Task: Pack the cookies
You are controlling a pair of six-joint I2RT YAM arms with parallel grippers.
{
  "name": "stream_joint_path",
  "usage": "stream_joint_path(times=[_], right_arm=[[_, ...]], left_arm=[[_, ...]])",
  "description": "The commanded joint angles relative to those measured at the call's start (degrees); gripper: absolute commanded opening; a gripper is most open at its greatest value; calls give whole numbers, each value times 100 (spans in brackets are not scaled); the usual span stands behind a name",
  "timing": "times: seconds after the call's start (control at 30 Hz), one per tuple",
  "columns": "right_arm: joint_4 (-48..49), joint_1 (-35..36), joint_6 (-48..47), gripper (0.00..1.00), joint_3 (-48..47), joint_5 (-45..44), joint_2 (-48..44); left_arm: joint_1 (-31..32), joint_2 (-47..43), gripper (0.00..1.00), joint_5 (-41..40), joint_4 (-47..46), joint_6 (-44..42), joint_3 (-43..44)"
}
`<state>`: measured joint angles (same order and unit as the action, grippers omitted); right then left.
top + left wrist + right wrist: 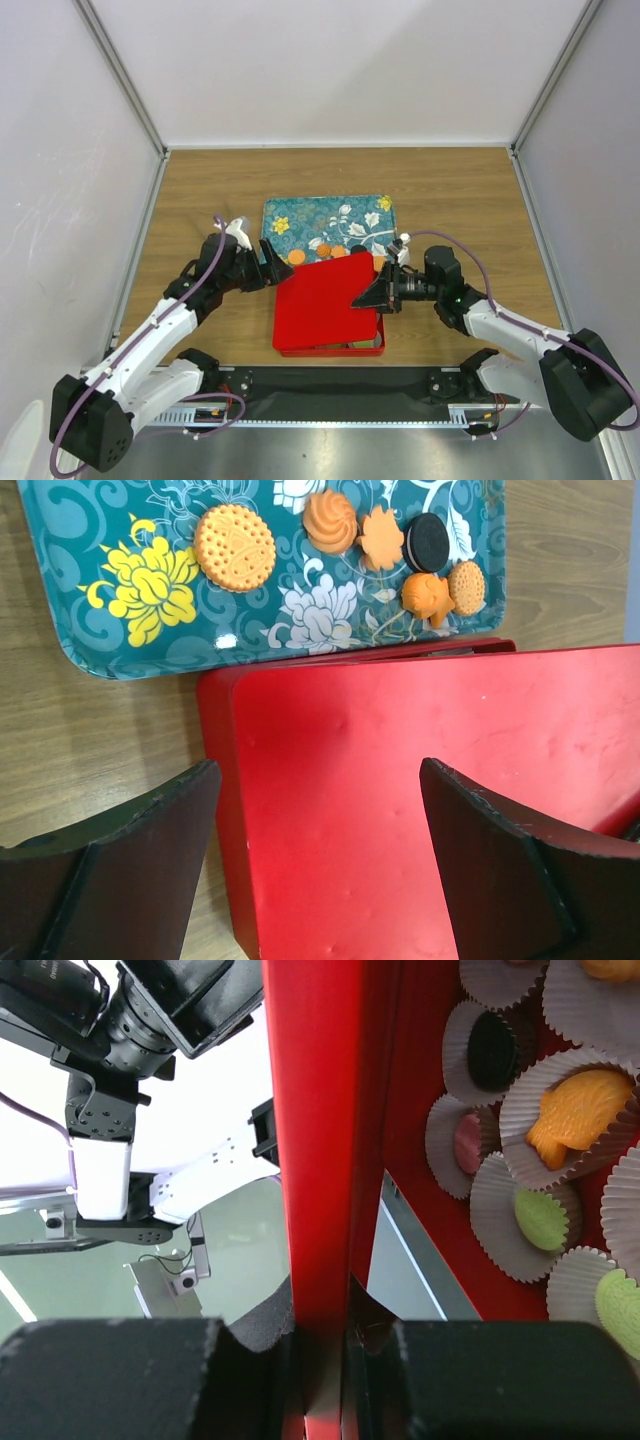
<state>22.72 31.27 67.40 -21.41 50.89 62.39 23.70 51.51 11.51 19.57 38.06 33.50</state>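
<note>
Right gripper [320, 1360] pads are filling the bottom of the right wrist view, pinching narrow on the thin edge of the red lid [315, 1110]. Left gripper [318, 780] is hanging wide open over the lid's left side, holding nothing. Can't tell whether it's touching.

The lid is sitting tilted over the red box [330, 349], which is lying between the tray [100, 540] and the near edge of the bench, about centre. The lid's far edge is riding just beside the tray's near edge.

Cookies are in two places. Six loose ones [235, 547] are lying on the tray near its near edge. Others [580, 1115] are sitting in paper cups [500, 1200] inside the box.

Risks, as I'm reading it:
- The edge pinch is looking thin. Any twist and the lid is slipping out and dropping onto the cupped cookies.
- Swinging the lid toward the far edge is likely sweeping the loose cookies along the tray.
- The open left fingers are straddling the lid. Closing or dropping them blind is risking a knock that shifts the box.
- Shutting the lid now is leaving six unpacked.

Orientation: all are lying flat, faces up. The round ones have no long axis. The loose row is running left-right, along the tray's near edge. The orange shaped one in the box is elongated and lying diagonal in the wrist view. I can't tie that to a bench edge.
</note>
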Motion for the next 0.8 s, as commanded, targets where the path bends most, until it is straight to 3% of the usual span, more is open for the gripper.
stream_joint_path(times=[0.0, 0.4, 0.77], right_arm=[[619, -24, -51, 0, -21, 175, 89], [708, -270, -209, 3, 277, 307, 186], [435, -595, -543, 17, 480, 386, 256]], left_arm=[[90, 61, 87, -78, -287, 43, -27], [152, 316, 86, -87, -340, -27, -106], [293, 545, 86, -131, -516, -10, -238]])
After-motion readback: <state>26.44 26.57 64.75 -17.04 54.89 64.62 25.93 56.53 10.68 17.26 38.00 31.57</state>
